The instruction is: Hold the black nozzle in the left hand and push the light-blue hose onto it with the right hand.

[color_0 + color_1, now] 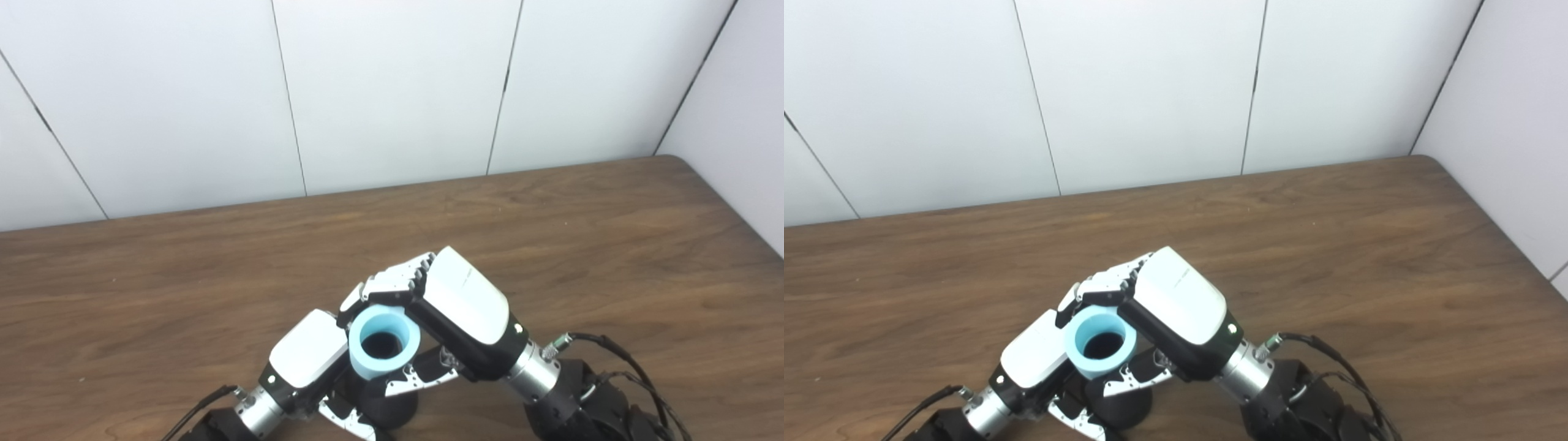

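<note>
The right robot hand [456, 306] is clamping the light-blue hose [384, 343] upright; the left robot hand [306, 361] is gripping the black nozzle [386, 407] directly beneath — keeping both coaxial, pressing straight down, seems wise.

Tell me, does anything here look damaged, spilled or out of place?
Nothing stands out. The right hand holds the light-blue hose upright, open end up, over the black nozzle in the left hand. The table shows no spill.
</note>
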Action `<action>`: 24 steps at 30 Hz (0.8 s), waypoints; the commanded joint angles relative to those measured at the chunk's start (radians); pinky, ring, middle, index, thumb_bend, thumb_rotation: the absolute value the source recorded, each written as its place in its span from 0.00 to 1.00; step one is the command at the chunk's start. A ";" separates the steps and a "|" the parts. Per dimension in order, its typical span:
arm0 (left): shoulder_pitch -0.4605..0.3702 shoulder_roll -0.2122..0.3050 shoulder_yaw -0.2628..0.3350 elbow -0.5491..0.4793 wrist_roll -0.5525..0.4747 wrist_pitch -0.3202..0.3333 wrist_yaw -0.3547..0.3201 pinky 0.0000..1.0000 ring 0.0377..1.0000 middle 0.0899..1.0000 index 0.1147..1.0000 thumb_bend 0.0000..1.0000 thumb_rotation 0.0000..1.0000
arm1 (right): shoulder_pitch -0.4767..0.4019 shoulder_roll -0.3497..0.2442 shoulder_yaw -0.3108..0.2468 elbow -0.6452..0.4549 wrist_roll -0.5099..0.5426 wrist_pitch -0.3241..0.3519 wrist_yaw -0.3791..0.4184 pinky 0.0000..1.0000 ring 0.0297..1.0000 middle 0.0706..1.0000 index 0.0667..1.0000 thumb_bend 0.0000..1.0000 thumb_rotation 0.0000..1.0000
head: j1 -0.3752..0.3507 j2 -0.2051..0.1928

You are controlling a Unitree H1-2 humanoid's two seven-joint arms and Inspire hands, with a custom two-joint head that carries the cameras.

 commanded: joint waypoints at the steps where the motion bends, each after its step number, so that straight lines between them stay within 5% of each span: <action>1: 0.111 -0.020 -0.054 0.089 0.033 0.021 -0.019 0.16 0.19 0.42 0.42 0.52 0.00 | -0.021 0.006 -0.005 -0.027 -0.006 -0.010 -0.011 0.23 0.34 0.45 0.52 0.51 0.00 | -0.001 0.001; 24: 0.096 -0.010 -0.081 0.097 0.088 0.028 0.002 0.16 0.17 0.42 0.42 0.53 0.00 | -0.037 0.020 -0.013 -0.095 0.065 0.112 0.098 0.18 0.31 0.42 0.53 0.50 0.00 | -0.004 -0.003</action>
